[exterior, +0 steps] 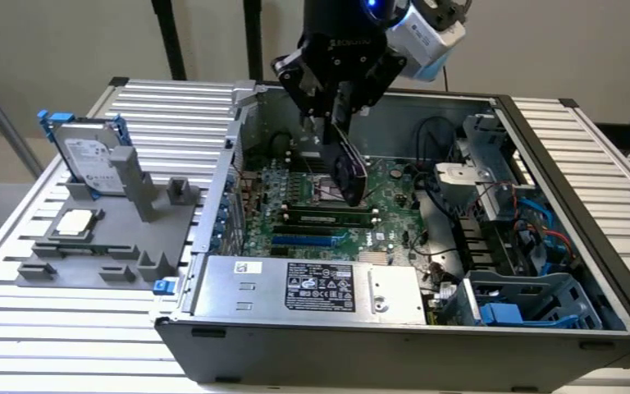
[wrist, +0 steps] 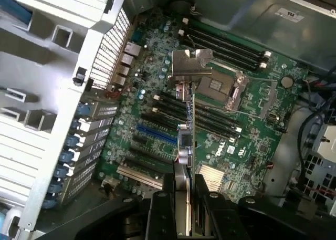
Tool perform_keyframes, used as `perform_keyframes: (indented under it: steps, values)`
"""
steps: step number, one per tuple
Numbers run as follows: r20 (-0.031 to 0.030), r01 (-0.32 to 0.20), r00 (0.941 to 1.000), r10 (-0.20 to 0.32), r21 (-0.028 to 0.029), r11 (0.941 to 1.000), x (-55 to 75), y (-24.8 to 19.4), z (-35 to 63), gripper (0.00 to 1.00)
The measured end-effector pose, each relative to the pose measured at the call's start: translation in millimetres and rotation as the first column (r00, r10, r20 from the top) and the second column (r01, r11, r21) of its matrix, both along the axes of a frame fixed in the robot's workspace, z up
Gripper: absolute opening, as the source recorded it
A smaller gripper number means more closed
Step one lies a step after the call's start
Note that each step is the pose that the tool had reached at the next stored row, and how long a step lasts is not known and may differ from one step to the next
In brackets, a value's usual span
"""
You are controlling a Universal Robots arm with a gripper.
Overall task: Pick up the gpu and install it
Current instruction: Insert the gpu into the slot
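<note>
Nearest the wrist camera, the gripper (wrist: 185, 200) is seen clamped on the gpu (wrist: 185, 140). The card is held edge-on, its silvery bracket (wrist: 190, 61) at the far end, above the motherboard (wrist: 252, 156) inside the open case (exterior: 403, 353), and appears not yet seated. If it is lowered tilted or off the line of the blue slot (wrist: 156, 135), its edge could be jammed against the board, or the bracket caught on the rear grille (wrist: 113, 51).

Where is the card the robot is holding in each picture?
Exterior view: the card hangs from the gripper over the green board, near the picture's middle.
Wrist view: the card stands edge-on, clamped in the gripper, its silver bracket at the far end.
Shared landmark: the blue slot on the green board.
</note>
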State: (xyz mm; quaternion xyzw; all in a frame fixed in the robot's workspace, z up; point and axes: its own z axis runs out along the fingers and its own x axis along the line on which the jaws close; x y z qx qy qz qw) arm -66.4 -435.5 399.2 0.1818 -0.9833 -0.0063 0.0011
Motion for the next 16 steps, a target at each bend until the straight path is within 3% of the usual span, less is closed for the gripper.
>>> perform_keyframes:
  steps: [4, 7, 11, 16]
  values:
    - [0.0001, -0.072, 0.9974, 0.072, 0.0001, 0.9974, 0.0, 0.0, -2.0, 0.0]
    - [0.0004, -0.126, 0.992, 0.126, 0.0001, 0.992, 0.0, 0.0, -3.7, 0.0]
    - [0.001, -0.198, 0.9802, 0.198, -0.0001, 0.9802, 0.0, 0.0, -6.0, 0.0]
    - [0.0017, -0.287, 0.9579, 0.287, -0.0003, 0.9579, 0.0, 0.0, -8.8, 0.0]
